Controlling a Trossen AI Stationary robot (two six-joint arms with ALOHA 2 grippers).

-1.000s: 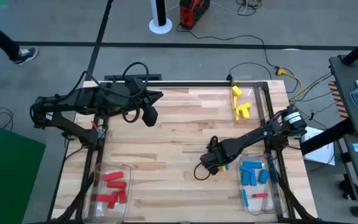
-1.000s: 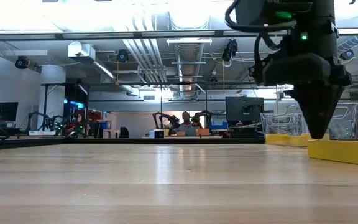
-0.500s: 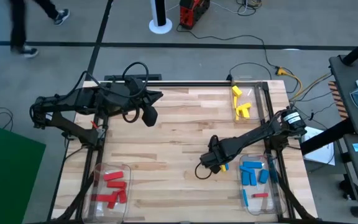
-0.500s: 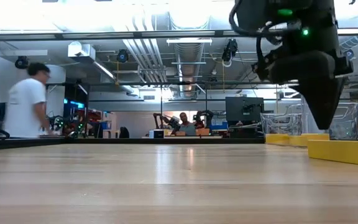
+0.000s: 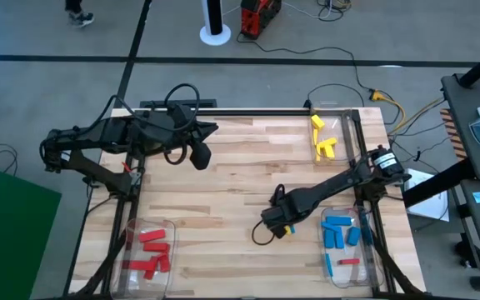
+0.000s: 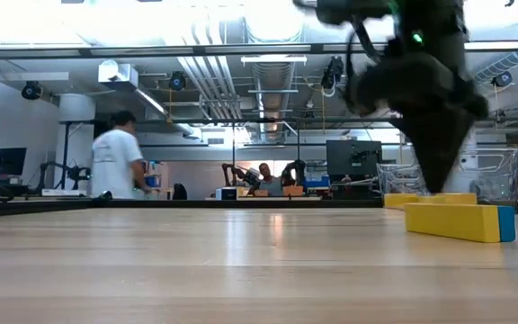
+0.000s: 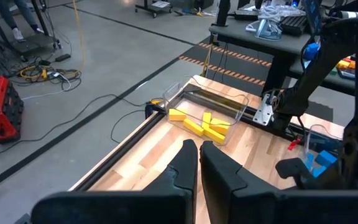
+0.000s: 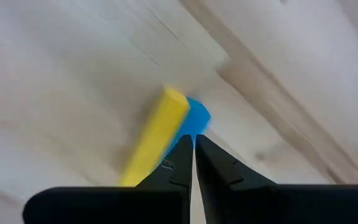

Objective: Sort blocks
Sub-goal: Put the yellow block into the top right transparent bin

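High view set overhead, slanting down; low view level at tabletop; both share long yellow rectangular block (image 6: 451,221) (image 5: 288,228).

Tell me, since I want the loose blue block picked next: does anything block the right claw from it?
Yes. A yellow block lies against the blue block, right by the shut right claw.

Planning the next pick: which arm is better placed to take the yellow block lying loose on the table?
The right. Its pincer hangs right over the yellow block, fingers together. The left pincer waits far across the table.
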